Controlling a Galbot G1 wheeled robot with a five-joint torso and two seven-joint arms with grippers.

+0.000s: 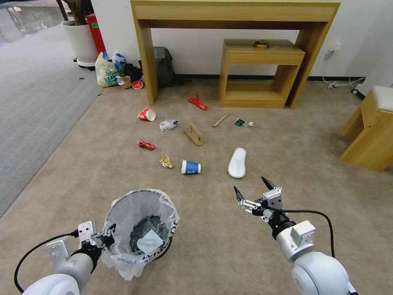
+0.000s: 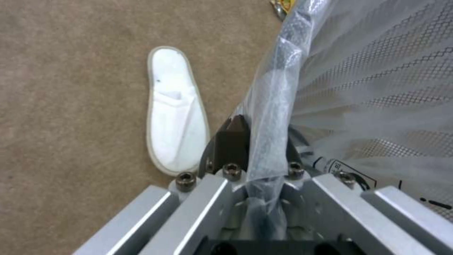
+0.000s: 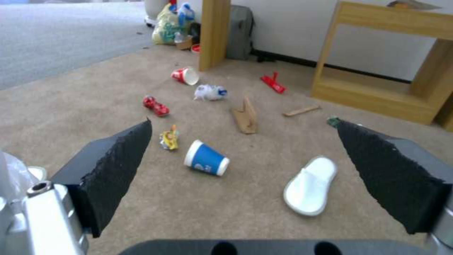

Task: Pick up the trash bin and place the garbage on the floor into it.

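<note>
Indoor office-type or lab staging room, not a lived-in home. Beige short-pile carpet (image 1: 229, 246) meets grey ribbed carpet (image 1: 28, 110) along the left side, commercial flooring. Plain white wall (image 1: 204, 49) with dark skirting. Bare light-wood console table (image 1: 233, 12) against the wall, smaller matching wood table (image 1: 262, 69) nested under it, another wood piece with a white top (image 1: 374, 131) at the right edge. White cable (image 1: 339, 82) along the wall base. Large white plant pot (image 1: 82, 41) and red bin (image 1: 96, 30) at the far left corner. Litter strewn on the carpet looks staged.
</note>
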